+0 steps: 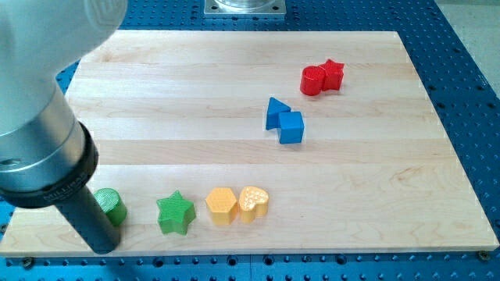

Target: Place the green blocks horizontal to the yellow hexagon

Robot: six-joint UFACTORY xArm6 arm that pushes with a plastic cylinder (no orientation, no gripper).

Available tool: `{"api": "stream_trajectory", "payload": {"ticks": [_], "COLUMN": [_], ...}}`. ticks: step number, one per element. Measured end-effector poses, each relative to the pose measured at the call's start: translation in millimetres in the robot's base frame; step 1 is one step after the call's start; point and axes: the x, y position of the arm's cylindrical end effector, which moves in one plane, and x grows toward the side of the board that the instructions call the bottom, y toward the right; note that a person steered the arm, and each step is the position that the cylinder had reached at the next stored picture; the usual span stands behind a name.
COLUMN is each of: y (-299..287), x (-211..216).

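My tip (104, 247) rests at the wooden board's (234, 94) seven o'clock corner, touching the green cylinder (113, 204) at its seven o'clock side. It is a bare rod, nothing pinched. The green star (175, 212) sits at nine o'clock of the yellow hexagon (221, 205), which touches the yellow heart (254, 201).

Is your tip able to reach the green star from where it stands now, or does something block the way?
Probably yes, directly. My tip sits at the view's bottom left, close against the green cylinder, which lies above it, not between it and the green star. Passing below the cylinder looks free.
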Motion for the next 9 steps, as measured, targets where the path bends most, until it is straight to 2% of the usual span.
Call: {"api": "stream_trajectory", "payload": {"ticks": [4,5,7,8,9], "y": [65.8,62.2,-63.0,-51.6,-12.0], "x": [0.6,-0.1,-0.6,-17.2,-41.2]}}
